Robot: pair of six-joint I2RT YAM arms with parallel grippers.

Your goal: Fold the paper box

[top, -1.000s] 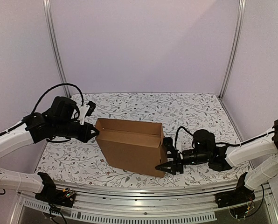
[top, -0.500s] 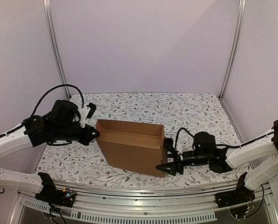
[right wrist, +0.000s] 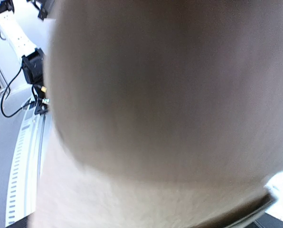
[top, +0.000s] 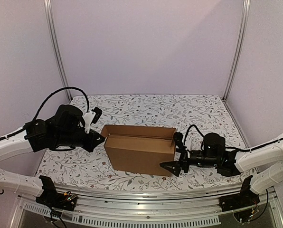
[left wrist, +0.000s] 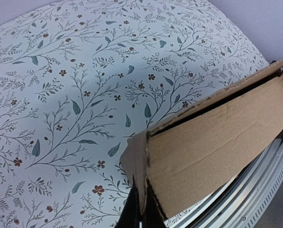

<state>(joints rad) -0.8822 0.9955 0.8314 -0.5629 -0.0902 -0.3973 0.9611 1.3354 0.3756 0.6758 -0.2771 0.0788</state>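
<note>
The paper box [top: 139, 153] is a brown cardboard box standing on the flowered table, its top open and its long side facing the front edge. My left gripper [top: 99, 139] is at the box's left end. In the left wrist view the gripper [left wrist: 142, 214] is shut on the thin end flap at the corner of the box [left wrist: 217, 137]. My right gripper [top: 174, 153] is at the box's right end with its jaws spread wide, one finger near the top edge and one near the bottom corner. Blurred cardboard [right wrist: 155, 95] fills the right wrist view, hiding the fingers.
The table [top: 203, 111] is covered with a floral cloth. A metal rail [top: 146, 194] runs along its front edge. Purple walls with upright metal posts [top: 56, 47] enclose the back and sides. Cables loop above both wrists.
The box has shifted right and turned square to the front edge. My left gripper followed it with the flap. The right gripper backed right and its jaws spread wider.
</note>
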